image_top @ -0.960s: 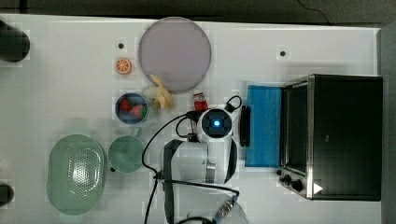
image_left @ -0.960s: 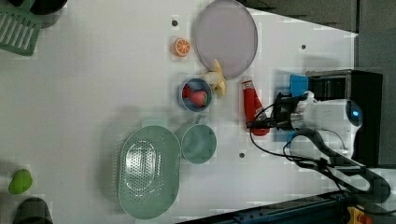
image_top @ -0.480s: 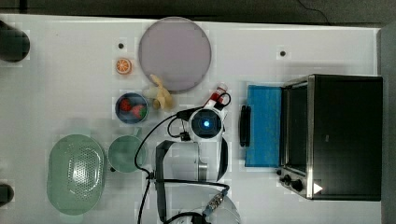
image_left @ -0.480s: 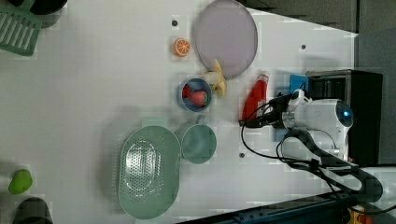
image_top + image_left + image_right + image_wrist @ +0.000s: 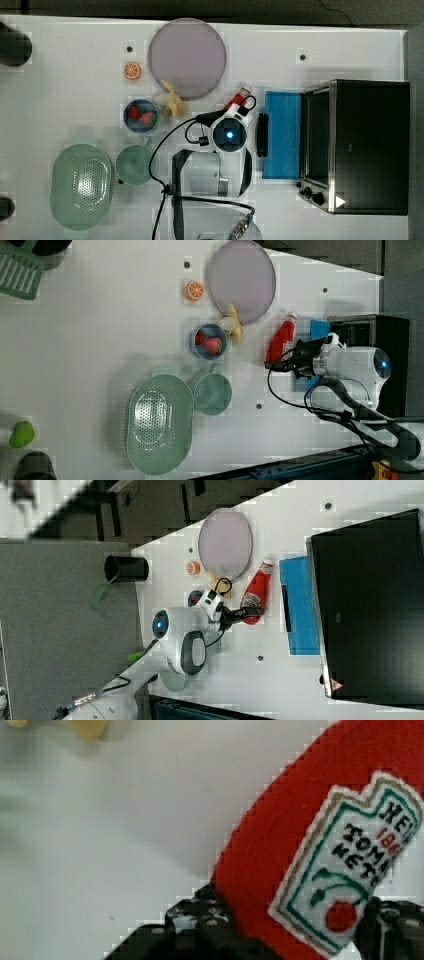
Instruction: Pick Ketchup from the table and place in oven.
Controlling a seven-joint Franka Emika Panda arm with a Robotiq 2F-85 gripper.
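Now that the jaws [image 5: 295,930] have closed in around the Ketchup's [image 5: 280,341] base since a second ago, the bottle, lying on the desk [image 5: 60,90], looks ready for lifting toward the oven [image 5: 370,145] beyond.

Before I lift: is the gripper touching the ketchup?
Touching. The wrist view shows the gripper with a finger pressed against each side of the Ketchup body.

Arm's white wrist [image 5: 229,135] hovering over table [image 5: 60,100], hiding most of ketchup [image 5: 239,97]; white cap poking out toward purple plate [image 5: 187,57]. Blue open oven door lying between wrist and oven [image 5: 367,145].
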